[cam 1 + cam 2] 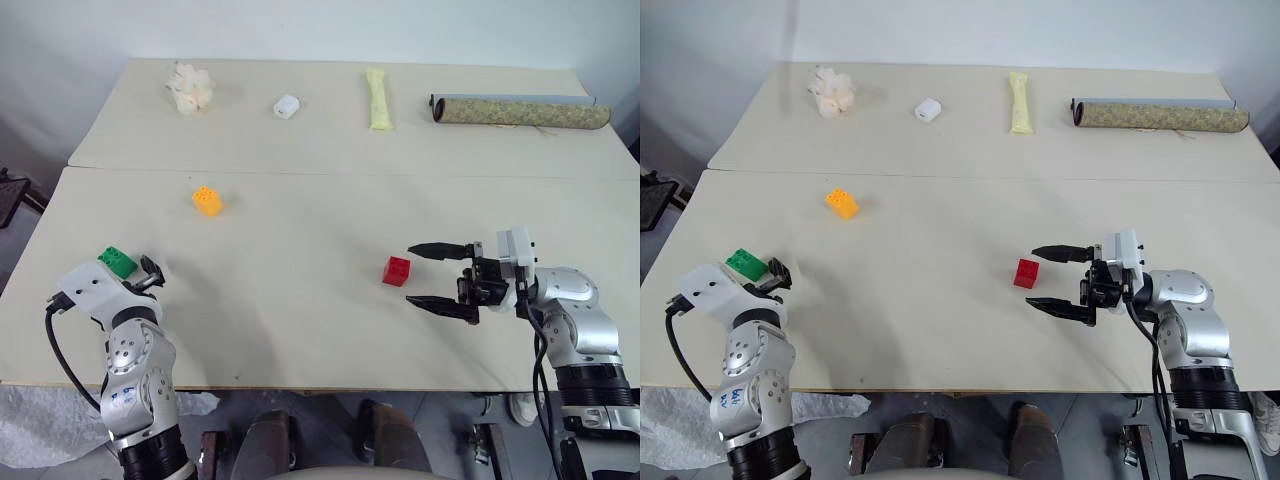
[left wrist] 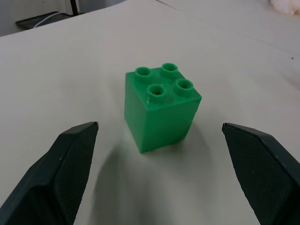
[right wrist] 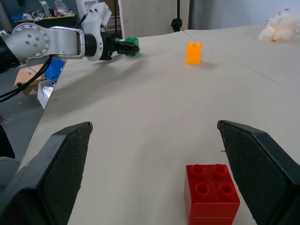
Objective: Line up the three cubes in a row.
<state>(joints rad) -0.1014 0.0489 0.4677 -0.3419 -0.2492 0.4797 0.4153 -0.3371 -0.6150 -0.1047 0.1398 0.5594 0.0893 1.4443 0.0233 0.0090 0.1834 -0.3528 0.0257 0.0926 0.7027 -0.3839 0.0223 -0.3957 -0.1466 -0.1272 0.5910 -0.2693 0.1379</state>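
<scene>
The green cube [image 1: 117, 262] stands near the table's left edge. My left gripper [image 1: 152, 272] is open just short of it, and the left wrist view shows the green cube [image 2: 161, 108] upright a little ahead of the two spread fingers, untouched. The red cube [image 1: 396, 271] sits right of centre. My right gripper [image 1: 412, 275] points left at it, open, its fingertips level with the cube's right side; the right wrist view shows the red cube [image 3: 211, 194] between the fingers and off centre. The orange-yellow cube [image 1: 207, 200] stands alone further back on the left.
On the far table lie a pale tissue wad [image 1: 189, 88], a small white block [image 1: 287, 106], a pale yellow stick-shaped object [image 1: 379, 98] and a patterned roll [image 1: 520, 112]. A seam [image 1: 350, 172] splits the two tabletops. Bare surface stretches between the cubes.
</scene>
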